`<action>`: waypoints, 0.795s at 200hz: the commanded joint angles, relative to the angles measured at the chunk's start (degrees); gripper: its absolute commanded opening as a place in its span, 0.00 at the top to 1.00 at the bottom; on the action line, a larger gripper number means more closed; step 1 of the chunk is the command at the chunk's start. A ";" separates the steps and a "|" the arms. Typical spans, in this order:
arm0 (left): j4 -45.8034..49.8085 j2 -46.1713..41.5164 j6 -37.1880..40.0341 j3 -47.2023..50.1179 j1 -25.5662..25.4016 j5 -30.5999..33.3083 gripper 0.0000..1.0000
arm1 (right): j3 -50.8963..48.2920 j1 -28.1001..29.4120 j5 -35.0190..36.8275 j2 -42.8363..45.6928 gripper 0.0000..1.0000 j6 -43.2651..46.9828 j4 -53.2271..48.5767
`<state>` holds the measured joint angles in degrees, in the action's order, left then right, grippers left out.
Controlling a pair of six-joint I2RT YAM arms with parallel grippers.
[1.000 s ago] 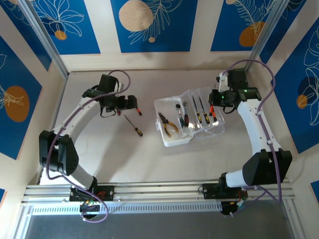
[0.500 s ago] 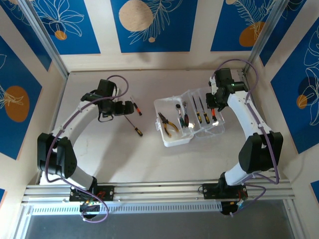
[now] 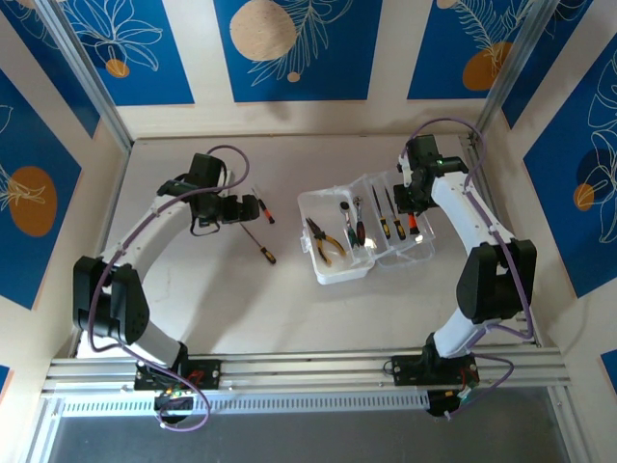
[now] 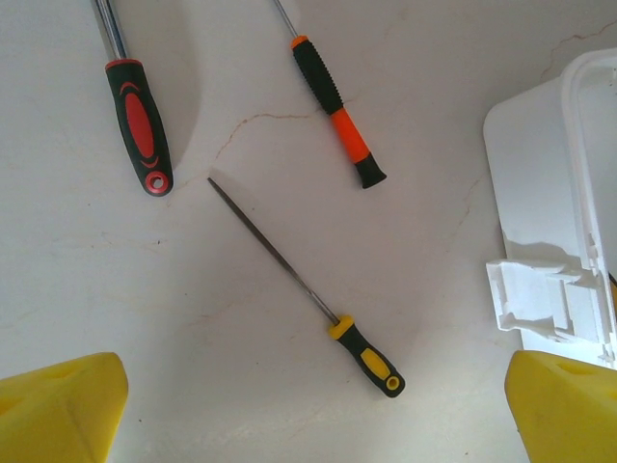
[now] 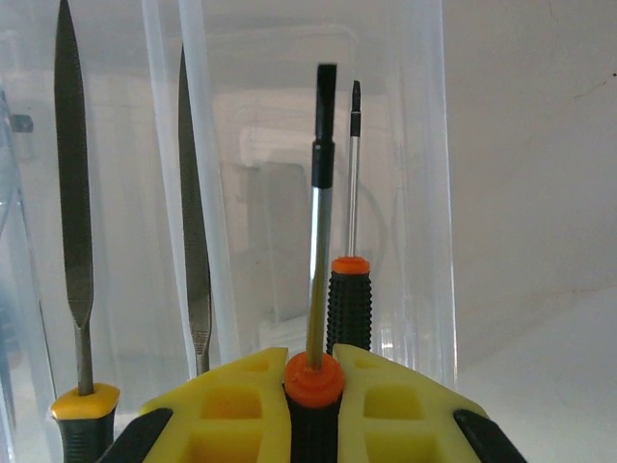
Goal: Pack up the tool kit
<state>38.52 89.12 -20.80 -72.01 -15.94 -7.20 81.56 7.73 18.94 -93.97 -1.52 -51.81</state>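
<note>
The tool kit's case [image 3: 337,273] is seen open on the table, nearest to the arm bases. In its left part the pliers [image 3: 325,241] are already laid, and to the right of them several screwdrivers are placed side by side.

To the left of the case, 3 tools are not yet packed: a yellow-handled tool [image 4: 364,354], an orange-and-black screwdriver [image 4: 337,111] and a red-and-black screwdriver [image 4: 140,125]. They lie apart from each other. Above these 3, the left gripper [image 4: 313,405] is held with its jaws fully spread and nothing between them.

At the far right part of the case, the right gripper [image 5: 313,374] is closed on the handle of a held screwdriver [image 5: 319,193] with an orange collar. Its tip is pointed into the clear compartment, just beside another orange-collared screwdriver [image 5: 349,289] already lying there. Whether the held one is touching the case floor cannot be told.

The task is judged as more than half done. 1 tool is to be released, 3 are to be collected, and then the case is to be shut.
</note>
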 commanded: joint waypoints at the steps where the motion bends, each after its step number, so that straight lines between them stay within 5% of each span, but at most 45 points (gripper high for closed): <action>1: -0.20 1.06 1.12 0.07 0.45 -0.80 0.00 | -0.17 0.60 0.40 -0.85 0.99 0.99 0.65; 30: -0.20 1.37 1.13 -0.06 0.47 -0.97 0.00 | -0.15 0.86 -0.17 -1.07 0.85 0.91 0.76; 123: 0.42 1.71 1.46 0.00 0.65 -0.36 0.00 | 1.84 1.39 0.05 2.04 0.61 0.47 -1.26; 137: 0.75 1.91 1.61 0.11 0.65 -0.14 0.00 | 2.49 2.04 -0.38 3.13 0.48 0.21 -1.99; 159: 1.54 2.77 1.70 0.11 0.63 0.47 0.00 | 3.74 3.42 -1.60 5.04 0.12 -0.52 -3.19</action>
<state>38.48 90.35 -20.40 -72.01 -15.75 -7.20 82.02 9.58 19.03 -92.79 -1.67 -52.93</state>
